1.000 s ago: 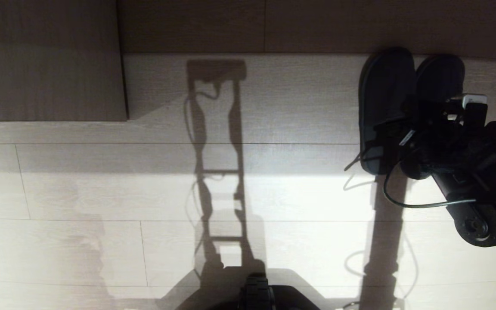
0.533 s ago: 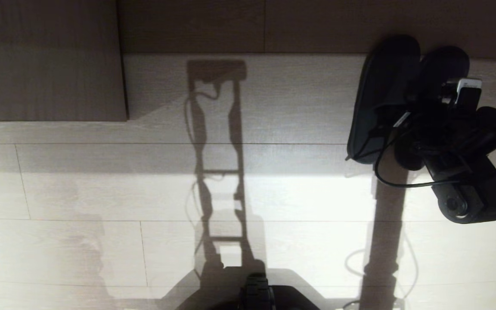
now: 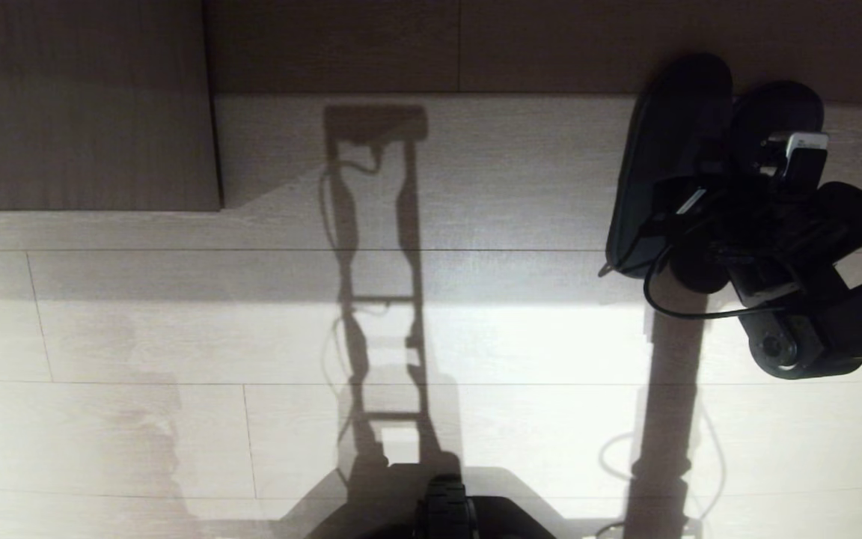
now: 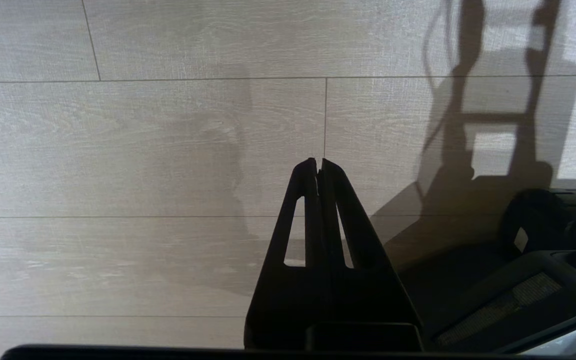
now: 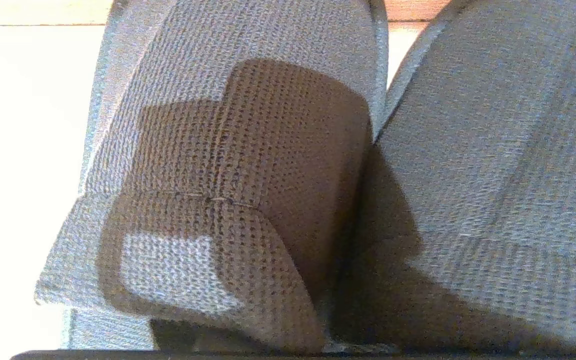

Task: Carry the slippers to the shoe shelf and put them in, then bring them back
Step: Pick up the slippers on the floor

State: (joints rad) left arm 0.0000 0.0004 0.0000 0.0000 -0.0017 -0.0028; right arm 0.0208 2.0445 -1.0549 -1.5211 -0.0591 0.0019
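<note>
Head view, two o'clock: right gripper [image 3: 708, 198] over the slippers [image 3: 670, 150] on the wood-grain floor — grip state cannot be told. Left gripper [image 4: 318, 165] — fingers pressed together, holding nothing — hangs above the wood-grain floor [image 4: 143, 150].

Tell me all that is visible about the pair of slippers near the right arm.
The slippers are a dark pair lying side by side, toes pointing away from the robot, on the pale wood-grain floor at the head view's far right. In the right wrist view their uppers look like coarse woven grey fabric with a paler rim, pressed against each other. The right gripper sits over them, hiding their rear parts; whether it holds them cannot be told.
</note>
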